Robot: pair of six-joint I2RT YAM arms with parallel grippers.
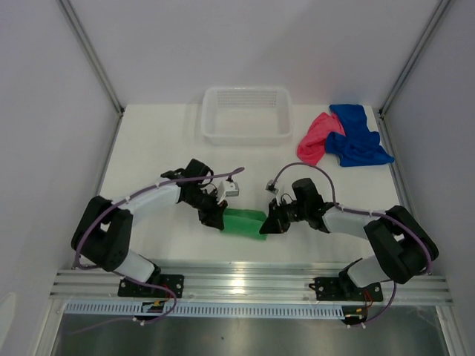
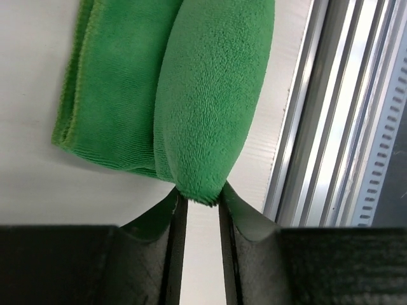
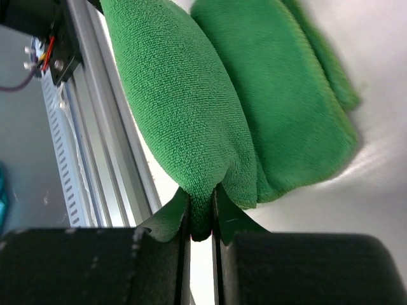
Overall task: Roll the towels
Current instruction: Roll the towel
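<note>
1. Toward 6 o'clock on the white table (image 1: 159, 144), a green towel (image 1: 243, 223) lies partly rolled, a fat fold sitting beside a flatter layer.
2. The left gripper (image 1: 214, 221) pinches the roll's 9 o'clock end between its fingertips.
3. The right gripper (image 1: 266, 226) is clamped on the 3 o'clock end.
4. At 2 o'clock, a pink-red towel (image 1: 315, 139) and a blue towel (image 1: 356, 135) lie crumpled, touching.
5. A white slotted basket (image 1: 246, 138) stands at 12 o'clock.

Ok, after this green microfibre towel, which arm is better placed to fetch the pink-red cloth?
Right. The pink-red microfibre cloth lies far right, touching the royal blue microfibre cloth, on the right gripper's side; the left gripper would have to reach across. Both pinch the green microfibre towel.
</note>
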